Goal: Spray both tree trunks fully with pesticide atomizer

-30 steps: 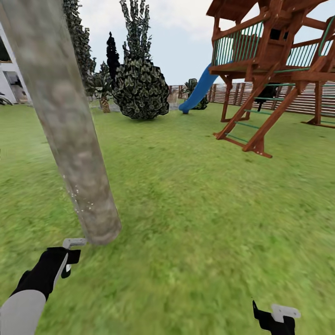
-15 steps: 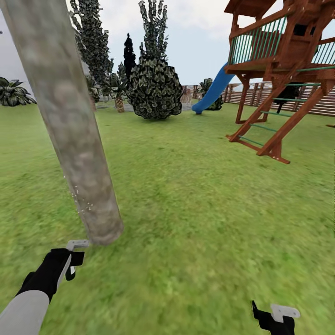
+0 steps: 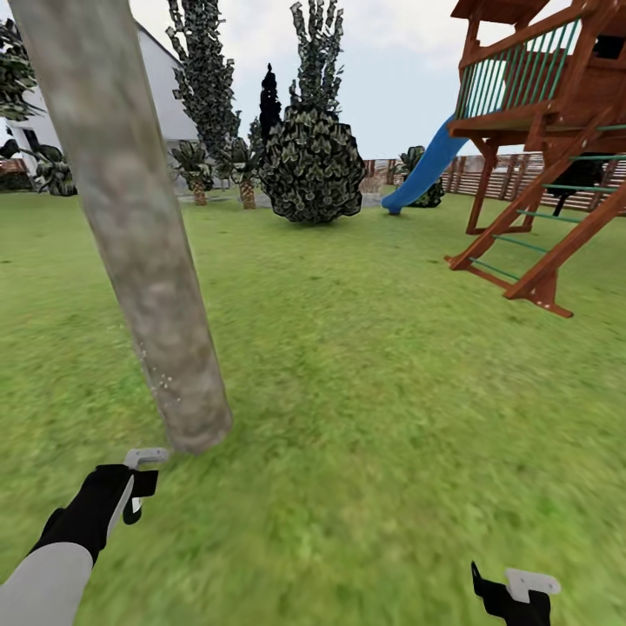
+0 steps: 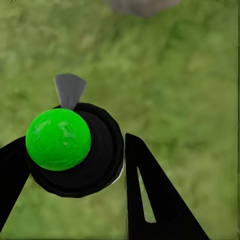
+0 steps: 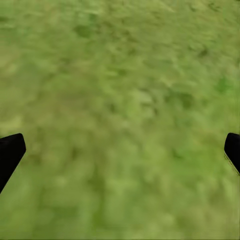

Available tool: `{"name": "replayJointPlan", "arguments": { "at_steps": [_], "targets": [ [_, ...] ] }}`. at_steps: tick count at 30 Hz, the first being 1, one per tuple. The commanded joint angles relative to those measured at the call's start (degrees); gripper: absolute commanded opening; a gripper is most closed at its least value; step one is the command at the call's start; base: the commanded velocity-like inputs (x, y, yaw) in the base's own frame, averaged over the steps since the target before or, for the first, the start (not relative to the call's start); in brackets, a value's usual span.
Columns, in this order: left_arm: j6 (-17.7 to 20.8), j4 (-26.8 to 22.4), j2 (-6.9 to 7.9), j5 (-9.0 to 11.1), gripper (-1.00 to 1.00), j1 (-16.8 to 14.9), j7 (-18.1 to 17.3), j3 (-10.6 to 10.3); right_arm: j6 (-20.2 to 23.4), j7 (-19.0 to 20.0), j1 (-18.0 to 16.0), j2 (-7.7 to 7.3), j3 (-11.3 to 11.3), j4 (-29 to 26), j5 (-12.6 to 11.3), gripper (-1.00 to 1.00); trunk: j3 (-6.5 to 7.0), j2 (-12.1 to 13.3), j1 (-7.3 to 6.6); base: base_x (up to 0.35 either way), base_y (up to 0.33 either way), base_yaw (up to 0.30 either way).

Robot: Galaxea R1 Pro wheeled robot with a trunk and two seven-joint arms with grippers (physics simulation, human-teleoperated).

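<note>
I am clamping my left gripper point(image 4: 75, 165) around the pesticide atomizer point(image 4: 75, 150), near the tree trunk point(image 3: 148, 278); it probably handles light, rigid, slippery. My right gripper point(image 5: 120, 150) is hanging wide open, empty.
</note>
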Motion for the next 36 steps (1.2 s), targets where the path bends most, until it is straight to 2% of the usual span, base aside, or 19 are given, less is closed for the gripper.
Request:
{"name": "replayJointPlan", "arguments": {
  "at_steps": [1, 11, 23, 30, 36],
  "targets": [
    [0.3, -0.1, -0.04, -0.6, -1.00, 0.0, -0.4, 0.2, -0.2, -0.1, 0.0, 0.00, -0.4, 0.1, 0.6, 1.00, -0.05, 0.0, 0.01, 0.220, -0.211, 0.030],
    [0.3, -0.1, -0.04, -0.6, -1.00, 0.0, -0.4, 0.2, -0.2, -0.1, 0.0, 0.00, -0.4, 0.1, 0.6, 1.00, -0.05, 0.0, 0.01, 0.238, -0.196, 0.011],
    [0.3, -0.1, -0.16, -0.6, -1.00, 0.0, -0.2, 0.2, -0.2, -0.1, 0.0, 0.01, -0.4, 0.1, 0.6, 1.00, -0.05, 0.0, 0.01, 0.192, -0.220, 0.238],
    [0.3, -0.1, -0.21, -0.6, -1.00, 0.0, -0.2, 0.2, -0.2, -0.1, 0.0, 0.05, -0.4, 0.1, 0.6, 1.00, -0.05, 0.0, 0.01, 0.047, -0.263, 0.022],
    [0.3, -0.1, -0.21, -0.6, -1.00, 0.0, -0.1, 0.2, -0.2, -0.1, 0.0, 0.03, -0.4, 0.1, 0.6, 1.00, -0.05, 0.0, 0.01, 0.000, -0.271, 0.246]
  ]
}}
